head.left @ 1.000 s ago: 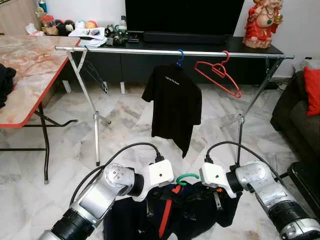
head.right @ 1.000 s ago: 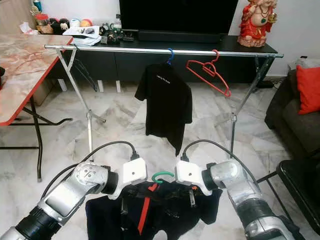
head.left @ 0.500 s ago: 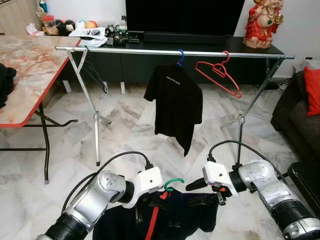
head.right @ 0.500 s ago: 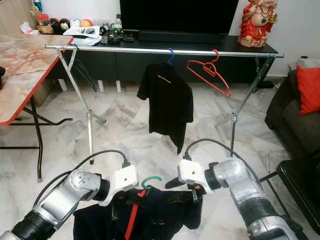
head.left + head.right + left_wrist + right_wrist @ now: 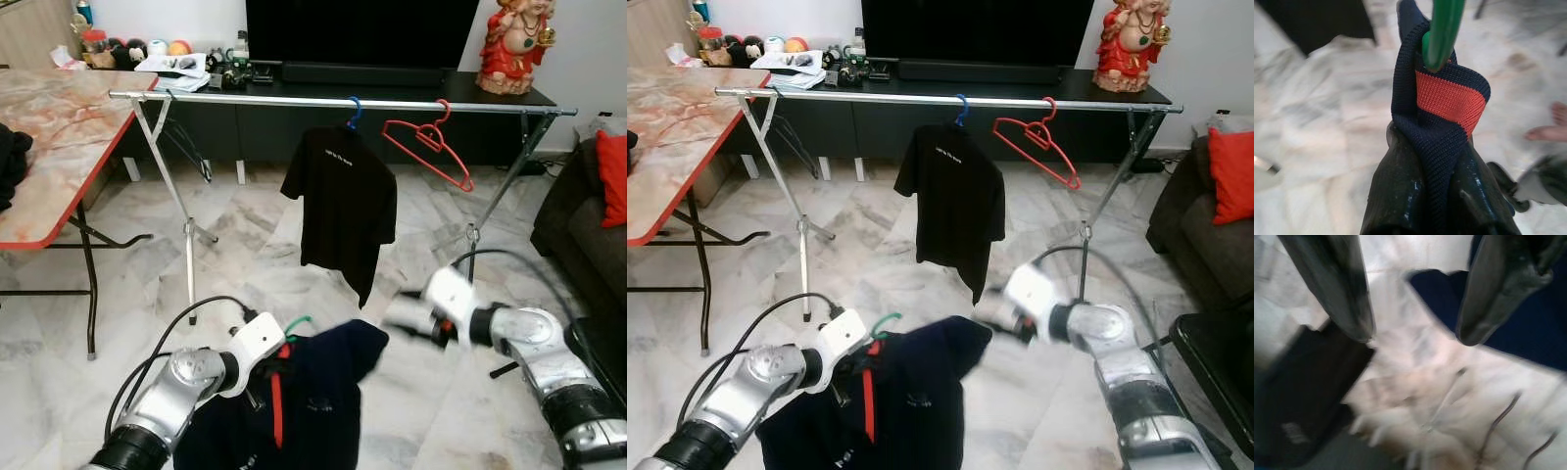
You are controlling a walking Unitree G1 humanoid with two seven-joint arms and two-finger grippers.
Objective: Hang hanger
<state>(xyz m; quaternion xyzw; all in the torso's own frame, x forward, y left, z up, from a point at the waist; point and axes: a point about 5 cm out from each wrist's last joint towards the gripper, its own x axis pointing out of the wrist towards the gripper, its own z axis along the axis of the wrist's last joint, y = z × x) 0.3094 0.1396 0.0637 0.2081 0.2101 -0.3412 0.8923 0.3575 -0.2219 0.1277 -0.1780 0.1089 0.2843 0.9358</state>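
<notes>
Progress: the hanging is not yet done. On the left, the left gripper (image 5: pixel 1432 161) is seen low and near, its two fingers pressed onto the navy collar with the orange band, just beneath the green hanger (image 5: pixel 297 324) hook. The navy garment (image 5: pixel 294 401) is carried on that hanger and is held off the marble floor (image 5: pixel 245 245), well short of the clothes rail (image 5: pixel 294 99), which spans the far part of the scene.

At the middle of the rail, a black T-shirt (image 5: pixel 343 211) is already hung on a blue hanger (image 5: pixel 353 110). Just to its right, an empty red hanger (image 5: pixel 428 145) is hooked on the rail and tilted. Bare rail is available to the left of the black shirt.

On the right, the right gripper (image 5: pixel 1413 338) is shown blurred, its fingers spread apart with nothing between them; it is placed apart from the garment, to the right of it.

Remaining, as judged: the green hook is to be lifted up to the rail, set over it, and released.

Writing: a short line of pale print is visible on the chest of the black T-shirt, too small to be read. A faint pale mark is seen on the navy garment; it cannot be read either. No brand is legible elsewhere.
</notes>
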